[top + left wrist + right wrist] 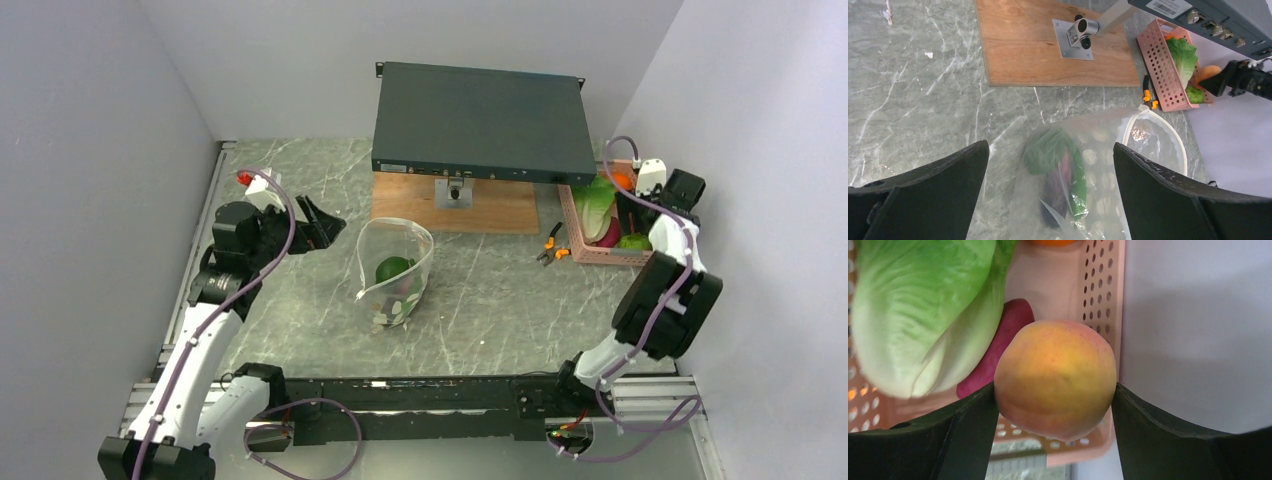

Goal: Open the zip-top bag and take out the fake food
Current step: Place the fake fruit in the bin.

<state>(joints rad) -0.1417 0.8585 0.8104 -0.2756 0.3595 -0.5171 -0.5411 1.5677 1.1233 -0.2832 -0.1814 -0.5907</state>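
The clear zip-top bag [398, 292] with white oval dots lies mid-table, its white-rimmed mouth gaping. Inside it are a round green piece [392, 269] and a dark purple piece [1063, 187]. My left gripper [325, 226] hangs open just left of the bag. In the left wrist view its fingers [1050, 145] straddle the bag [1098, 165] without touching it. My right gripper [1055, 385] is shut on an orange ball [1055, 377], held over the pink basket [1098, 285] at the right. Lettuce [913, 315] and a red piece [1010, 327] lie in that basket.
A dark flat box [480, 120] stands on a post over a wooden board [500, 212] at the back. Orange-handled pliers [552, 247] lie left of the pink basket [600, 256]. Grey walls close in both sides.
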